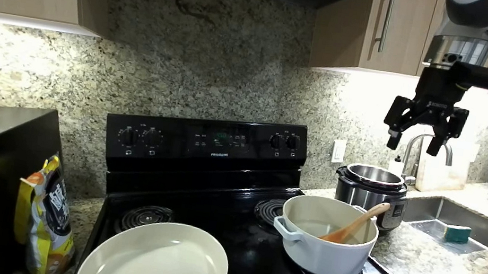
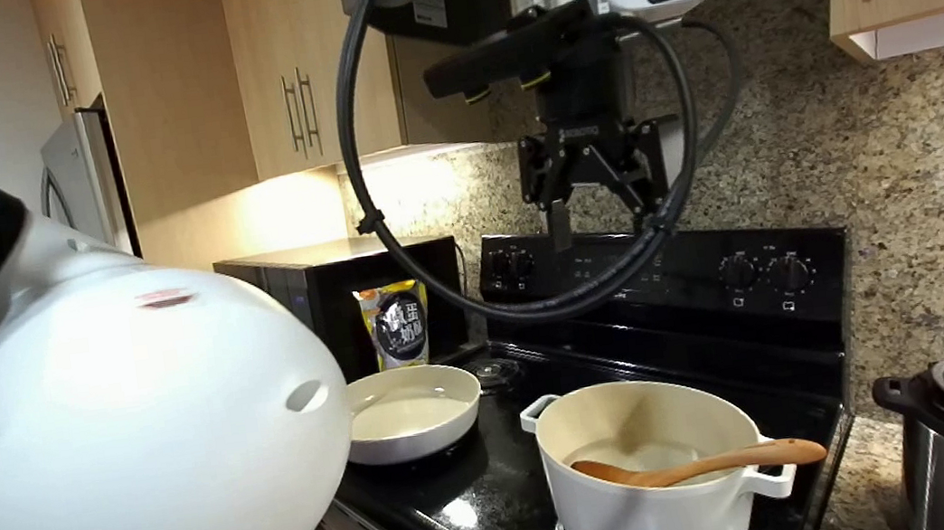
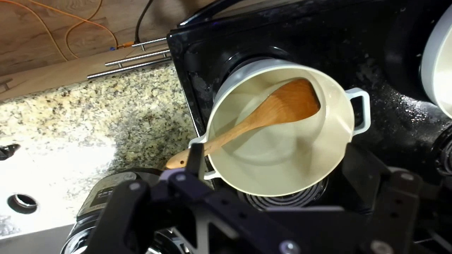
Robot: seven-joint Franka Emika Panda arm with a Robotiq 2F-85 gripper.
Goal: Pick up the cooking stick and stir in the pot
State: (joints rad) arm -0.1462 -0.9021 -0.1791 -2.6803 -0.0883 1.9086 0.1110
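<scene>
Either side of the pot (image 1: pixel 325 254) stand pan (image 1: pixel 159 263) and steel cooker (image 1: pixel 362 193); above, the pincer (image 1: pixel 414 143) gapes.

Your gripper (image 1: pixel 414 145), at upper right in an exterior view, is mostly black. At lower right, your pot (image 1: pixel 327 259) is white outside, cream inside; the wooden spatula (image 3: pixel 261 114) is orange-brown, paler at the handle. The granite backsplash (image 1: pixel 215 71) is speckled beige and black.

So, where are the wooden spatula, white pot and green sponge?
Wooden spatula (image 3: pixel 252 121): wrist view, where the handle widens into the blade.
White pot (image 2: pixel 652 522): in an exterior view, on its outer wall.
Green sponge (image 1: pixel 457 235): in an exterior view, on its green face.
</scene>
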